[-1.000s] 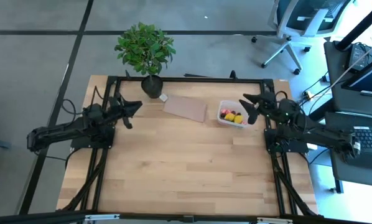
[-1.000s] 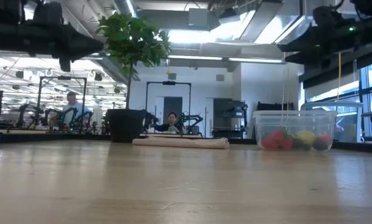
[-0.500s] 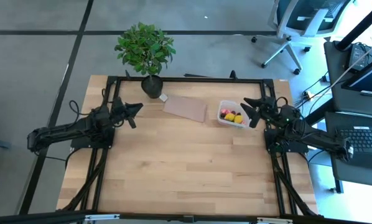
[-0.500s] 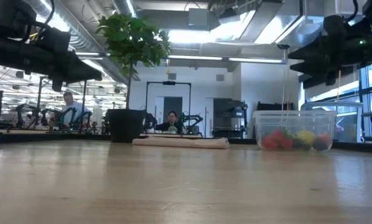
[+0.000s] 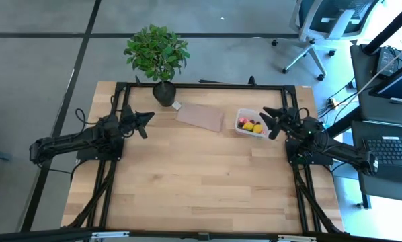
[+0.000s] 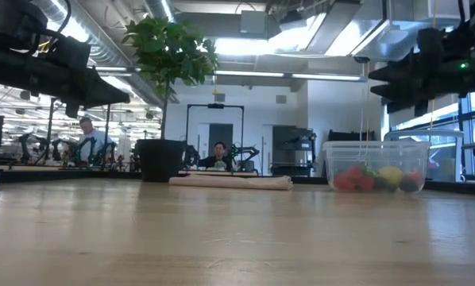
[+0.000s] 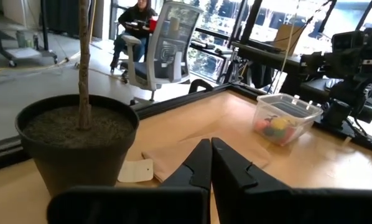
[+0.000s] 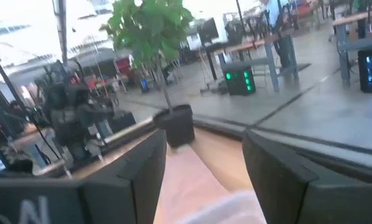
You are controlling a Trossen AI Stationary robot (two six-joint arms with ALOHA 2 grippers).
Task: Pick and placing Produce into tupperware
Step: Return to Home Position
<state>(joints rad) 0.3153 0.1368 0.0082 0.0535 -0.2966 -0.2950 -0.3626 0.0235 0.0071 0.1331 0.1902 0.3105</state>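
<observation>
Over on the right side of the table (image 5: pixel 201 181), near its far edge, we find the tupperware (image 5: pixel 263 132) with the produce (image 5: pixel 249 125) lying in it. From above we pick out yellow and red pieces packed close.

Down at tabletop level we get what the overhead shot cannot give. The tub stands upright on the wood, and the pieces are heaped low on its floor: red ones, a yellow one beside them, something dark at the end. That low angle also shows the right gripper (image 6: pixel 378 82) hanging in the air well above the rim. From overhead it seems to sit right at the tub's right end. Its own wrist camera settles the jaws: the two fingers (image 8: pixel 142 171) are spread wide with nothing between them. Past them we see the potted plant (image 8: pixel 153 37) and the other arm across the table.

Across the way, the left gripper (image 5: pixel 147 118) hovers by the left side, near the plant's pot. From overhead we cannot judge its jaws, but its wrist camera shows the fingertips (image 7: pixel 203 152) pressed together and empty. They point over the brown sheet (image 7: pixel 167 158) toward the tub. That view also catches a white tag (image 7: pixel 135 170) lying on the wood beside the pot.
</observation>
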